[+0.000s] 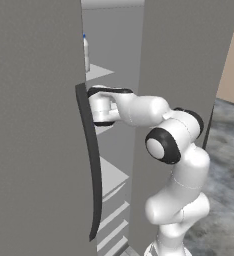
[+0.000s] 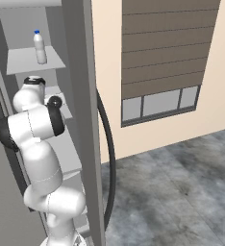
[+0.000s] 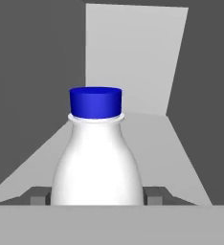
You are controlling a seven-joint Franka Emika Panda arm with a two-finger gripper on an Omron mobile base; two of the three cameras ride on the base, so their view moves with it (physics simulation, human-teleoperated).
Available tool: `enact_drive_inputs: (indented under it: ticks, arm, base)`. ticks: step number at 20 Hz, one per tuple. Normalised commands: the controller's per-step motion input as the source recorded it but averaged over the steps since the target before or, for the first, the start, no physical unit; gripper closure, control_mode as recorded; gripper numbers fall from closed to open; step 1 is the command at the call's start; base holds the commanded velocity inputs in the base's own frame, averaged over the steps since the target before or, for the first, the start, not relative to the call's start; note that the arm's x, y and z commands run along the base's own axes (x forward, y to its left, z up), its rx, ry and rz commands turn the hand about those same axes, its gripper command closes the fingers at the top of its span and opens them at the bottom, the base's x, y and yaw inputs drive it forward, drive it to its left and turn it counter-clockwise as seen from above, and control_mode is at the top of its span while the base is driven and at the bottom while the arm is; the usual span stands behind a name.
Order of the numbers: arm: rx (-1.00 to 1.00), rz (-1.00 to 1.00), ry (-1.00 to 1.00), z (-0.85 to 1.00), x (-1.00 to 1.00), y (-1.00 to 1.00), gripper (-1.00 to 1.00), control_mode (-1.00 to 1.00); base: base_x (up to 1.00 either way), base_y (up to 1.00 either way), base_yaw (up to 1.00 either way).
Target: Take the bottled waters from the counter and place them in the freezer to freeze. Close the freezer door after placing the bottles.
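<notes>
In the hand view, a plain whitish bottled water with a blue cap stands upright between my two fingertips. My gripper is shut on its body inside the freezer, over a white shelf. The other bottled water stands upright on a higher white shelf, above my hand. The freezer door stands open at the left, and its dark curved handle covers my hand from that side. The counter is out of view.
The refrigerator's other grey door flanks the opening on the right, close beside my arm. More white shelves lie lower in the freezer. Grey stone floor and a beige wall with a window lie to the right.
</notes>
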Motion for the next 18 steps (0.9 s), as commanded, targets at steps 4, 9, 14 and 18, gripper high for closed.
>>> enact_drive_inputs:
  ticks: [4,9,14,18]
  arm:
    - [0.00,-0.05,0.00,-0.16,-0.15,-0.07,-1.00,-1.00]
    - [0.00,-0.03,0.00,-0.05,-0.02,0.00,-1.00,-1.00]
    - [0.00,-0.02,0.00,0.00,0.00,0.00,-1.00,-1.00]
    - [0.00,0.00,0.00,0.00,0.00,0.00,-1.00,-1.00]
  base:
    - [0.00,0.00,0.00]
    - [0.00,0.00,0.00]
    - [0.00,0.00,0.00]
    - [0.00,0.00,0.00]
